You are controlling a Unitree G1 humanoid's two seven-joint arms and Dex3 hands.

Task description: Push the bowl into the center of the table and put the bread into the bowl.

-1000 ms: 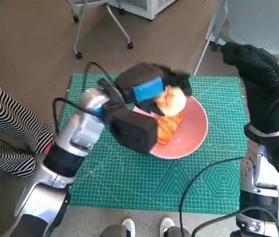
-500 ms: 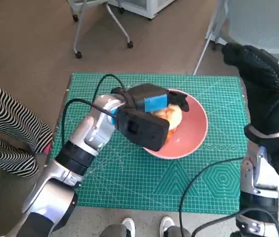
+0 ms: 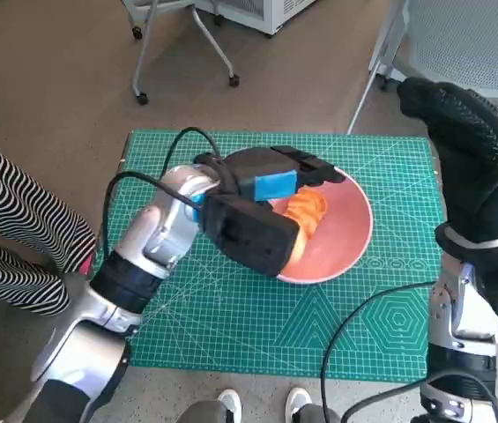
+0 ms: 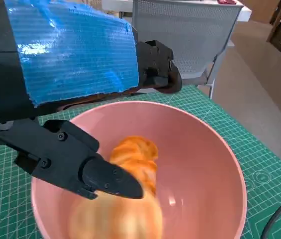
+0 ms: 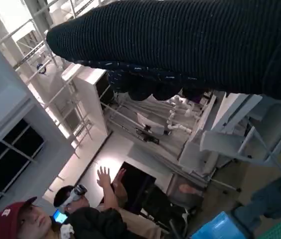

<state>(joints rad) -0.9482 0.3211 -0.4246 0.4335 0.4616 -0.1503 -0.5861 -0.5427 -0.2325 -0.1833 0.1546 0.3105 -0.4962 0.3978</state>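
At frame centre in the head view, I saw my left hand [image 3: 271,181] spread, empty, directly over the bread [image 3: 304,214] inside the pink bowl [image 3: 347,238]; the right hand [image 3: 460,132], raised far right, I couldn't tell.

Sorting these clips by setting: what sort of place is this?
Probably a robotics lab or workshop: a green cutting mat covers the small table, wheeled chairs stand on bare floor, and a person stands nearby.

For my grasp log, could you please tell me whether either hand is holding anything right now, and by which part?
Nothing is held: the bread lies loose in the bowl, the left hand open over it, the right hand raised and empty.
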